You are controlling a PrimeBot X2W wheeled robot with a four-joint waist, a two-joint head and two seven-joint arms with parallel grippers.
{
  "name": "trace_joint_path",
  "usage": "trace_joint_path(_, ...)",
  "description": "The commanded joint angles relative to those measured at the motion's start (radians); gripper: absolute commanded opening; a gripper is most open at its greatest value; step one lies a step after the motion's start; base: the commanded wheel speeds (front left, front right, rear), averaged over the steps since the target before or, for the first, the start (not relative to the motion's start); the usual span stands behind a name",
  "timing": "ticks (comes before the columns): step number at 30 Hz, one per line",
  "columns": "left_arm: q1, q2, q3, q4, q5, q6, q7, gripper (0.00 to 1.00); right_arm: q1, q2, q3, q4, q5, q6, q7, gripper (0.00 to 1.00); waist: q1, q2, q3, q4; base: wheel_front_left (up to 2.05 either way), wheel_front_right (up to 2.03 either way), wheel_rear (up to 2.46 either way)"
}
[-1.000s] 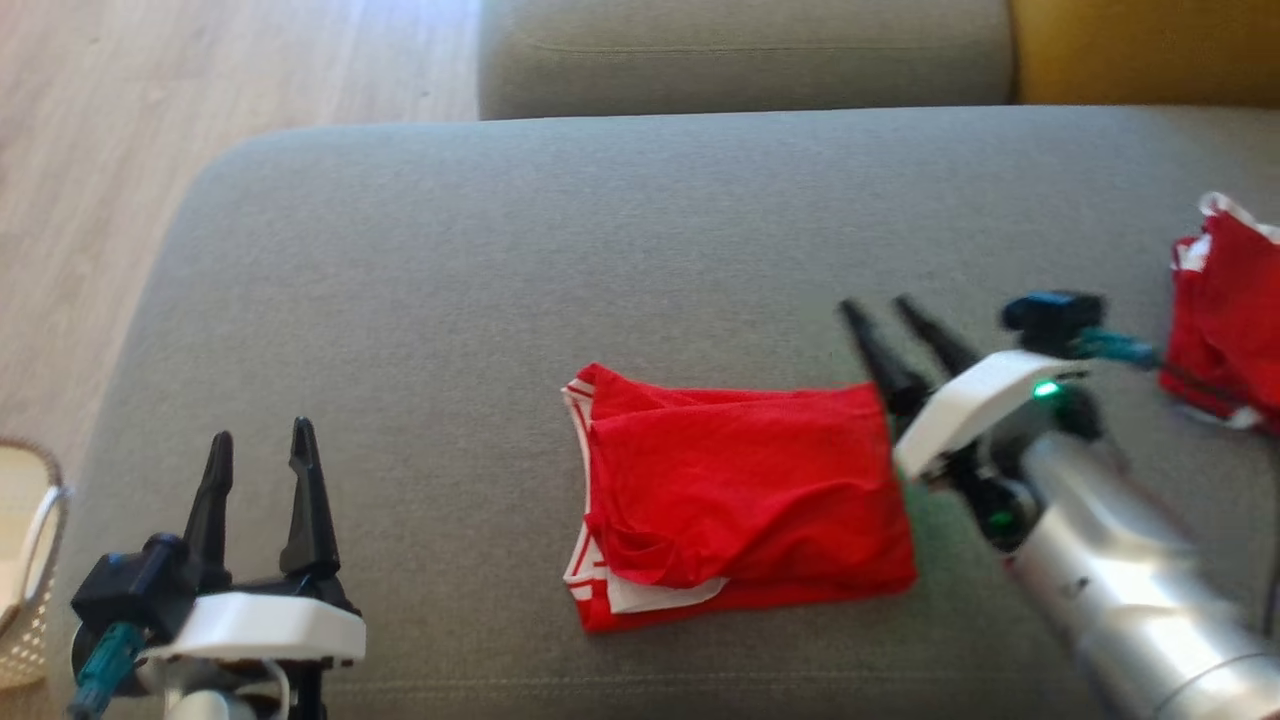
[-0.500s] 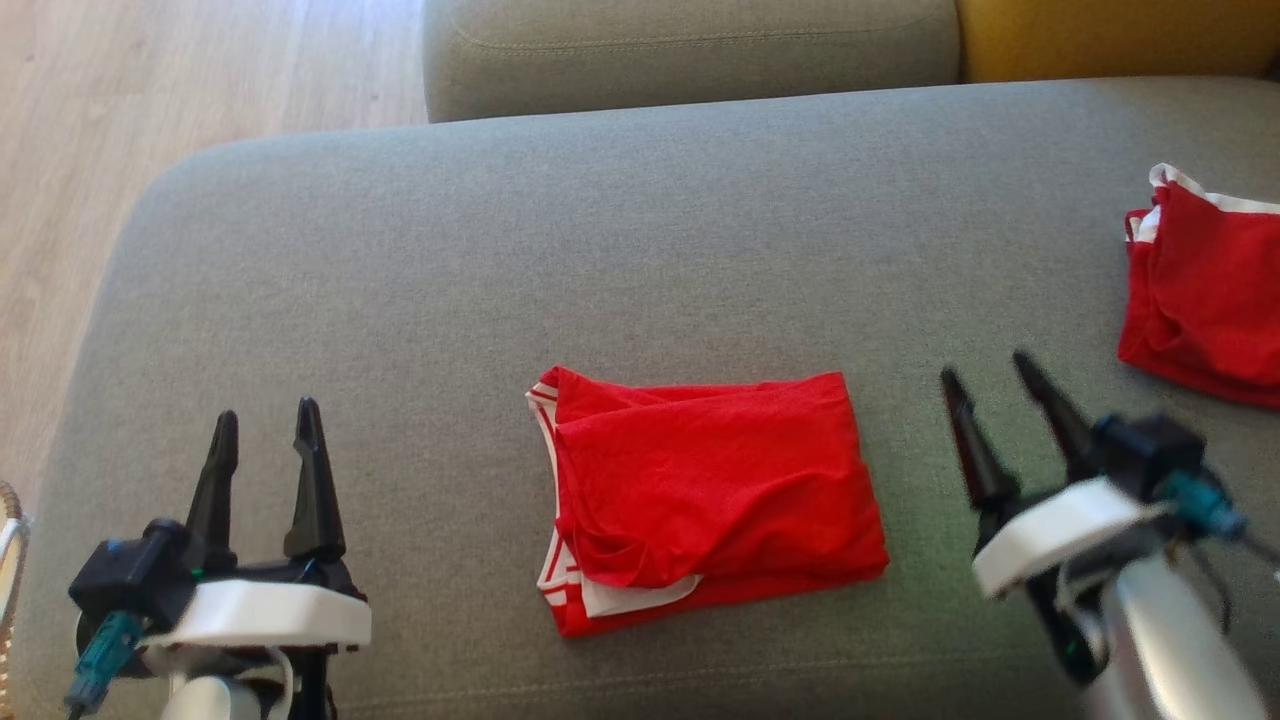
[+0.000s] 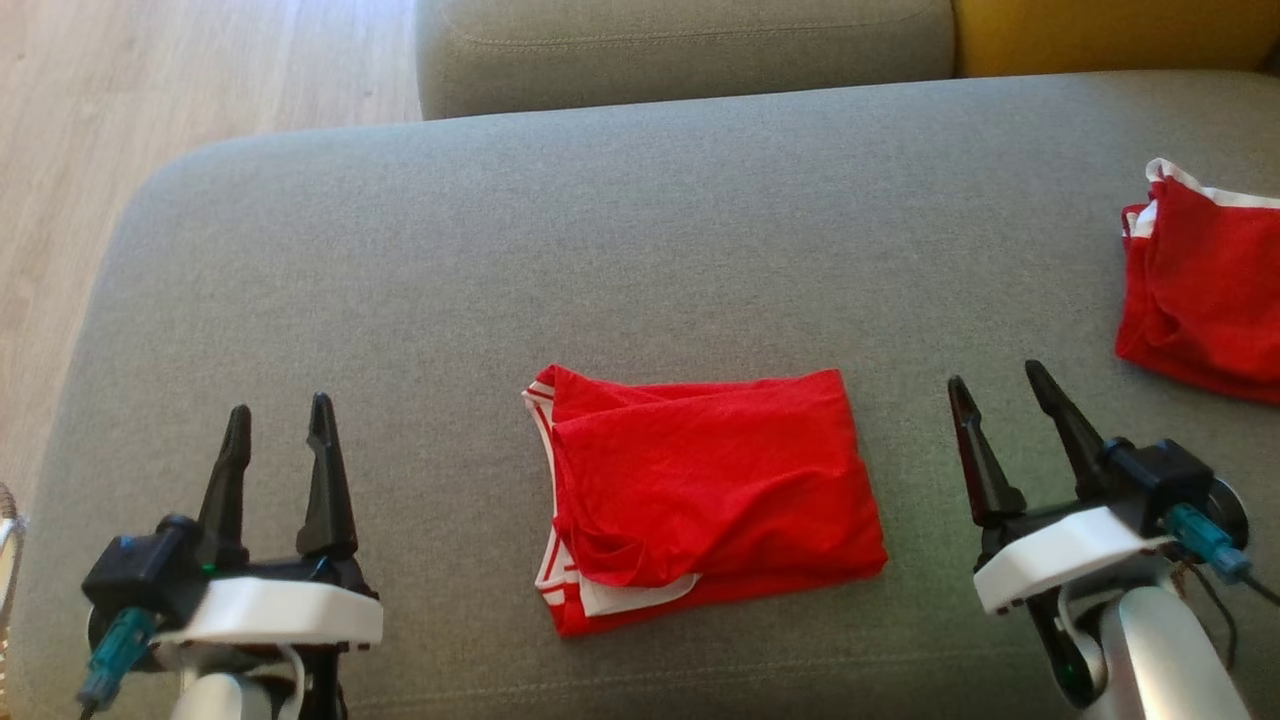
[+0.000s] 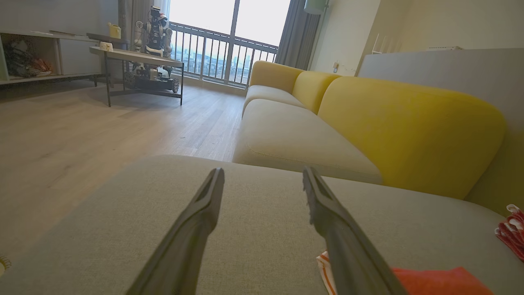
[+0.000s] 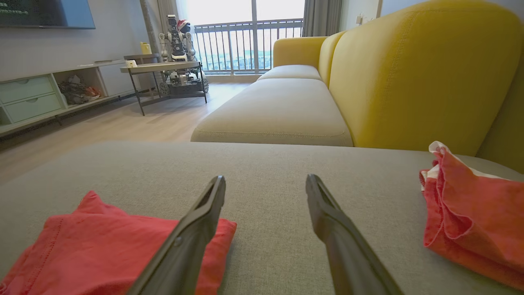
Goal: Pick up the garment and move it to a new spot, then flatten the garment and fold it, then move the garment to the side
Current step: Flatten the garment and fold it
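A red garment with white trim (image 3: 705, 495) lies folded into a rough rectangle in the middle of the grey sofa seat (image 3: 500, 260). In the right wrist view the same garment (image 5: 102, 250) sits at the lower left, and in the left wrist view its corner (image 4: 434, 280) peeks in at the lower right. My left gripper (image 3: 280, 420) rests open at the lower left, well clear of the cloth. To the garment's right, my right gripper (image 3: 995, 385) is open and holds nothing; a strip of bare seat separates it from the cloth.
A second red and white garment (image 3: 1205, 285) lies bunched at the seat's right edge, also visible in the right wrist view (image 5: 470, 221). Yellow backrest cushions (image 5: 417, 69) rise behind. Another seat cushion (image 3: 680, 50) adjoins at the back. Wooden floor (image 3: 150, 90) lies to the left.
My right arm has drawn back from the garment's right edge to the lower right and settled there, open. The camera shifted between frames. The garment lies as before.
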Motion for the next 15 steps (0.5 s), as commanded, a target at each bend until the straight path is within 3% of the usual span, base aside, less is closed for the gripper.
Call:
trace_joint_path(1, -0.037, 0.005, 0.027, -0.033, 0.001, 0.003, -0.012, 1.0, -0.019, 0.005, 0.016, -0.041, -0.011, 0.0, -0.005, 1.0, 0.0, 0.0, 0.001, 0.002, 0.0, 0.0, 0.0)
trace_joint_path(6, -0.041, 0.005, 0.019, -0.024, -0.002, 0.003, -0.012, 1.0, -0.017, 0.008, 0.002, -0.043, -0.026, 0.0, -0.001, 1.0, 0.0, 0.0, 0.009, 0.012, 0.0, 0.0, 0.0)
trace_joint_path(7, -0.042, 0.005, 0.018, -0.022, -0.002, 0.003, -0.012, 1.0, -0.017, 0.009, 0.0, -0.043, -0.028, 0.0, 0.001, 0.91, 0.0, 0.0, 0.012, 0.014, 0.0, 0.0, 0.0)
trace_joint_path(8, -0.043, 0.005, 0.018, -0.021, -0.002, 0.003, -0.012, 1.0, -0.018, 0.009, -0.002, -0.043, -0.029, 0.0, 0.004, 0.35, 0.0, 0.0, 0.015, 0.018, 0.0, 0.0, 0.0)
trace_joint_path(9, -0.045, 0.005, 0.017, -0.02, -0.003, 0.002, -0.012, 1.0, -0.019, 0.009, -0.001, -0.043, -0.031, 0.0, 0.007, 0.0, 0.0, 0.0, 0.02, 0.021, 0.0, 0.0, 0.0)
trace_joint_path(15, -0.061, 0.005, 0.015, -0.012, -0.005, 0.001, -0.012, 1.0, -0.018, 0.011, 0.09, -0.043, -0.001, 0.0, 0.008, 0.0, 0.0, 0.0, 0.038, 0.052, 0.0, 0.0, 0.0)
